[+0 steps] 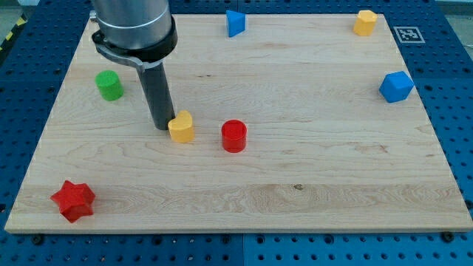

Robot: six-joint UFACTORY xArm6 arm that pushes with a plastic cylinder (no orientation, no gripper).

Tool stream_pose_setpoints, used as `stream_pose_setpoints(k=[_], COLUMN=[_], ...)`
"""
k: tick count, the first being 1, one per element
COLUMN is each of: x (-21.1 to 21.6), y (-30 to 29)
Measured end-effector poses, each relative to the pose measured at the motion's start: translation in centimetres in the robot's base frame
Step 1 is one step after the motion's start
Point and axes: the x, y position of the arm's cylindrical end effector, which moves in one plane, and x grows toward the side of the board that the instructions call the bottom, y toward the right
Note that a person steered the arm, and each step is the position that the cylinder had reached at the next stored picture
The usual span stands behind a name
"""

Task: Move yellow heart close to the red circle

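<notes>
The yellow heart (181,126) lies on the wooden board left of centre. The red circle (233,136) stands a short gap to its right, slightly lower in the view. My tip (163,125) rests on the board right against the heart's left side; whether it touches cannot be told. The dark rod rises from there to the arm's body at the view's top left.
A green cylinder (109,85) stands at the left. A red star (73,199) lies at the bottom left. A blue block (235,22) is at the top centre, a yellow block (364,22) at the top right, a blue hexagon-like block (396,86) at the right edge.
</notes>
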Motion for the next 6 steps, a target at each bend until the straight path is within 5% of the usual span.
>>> stream_pose_setpoints(k=[3, 6], x=[1.4, 1.3], y=[3.9, 16.8])
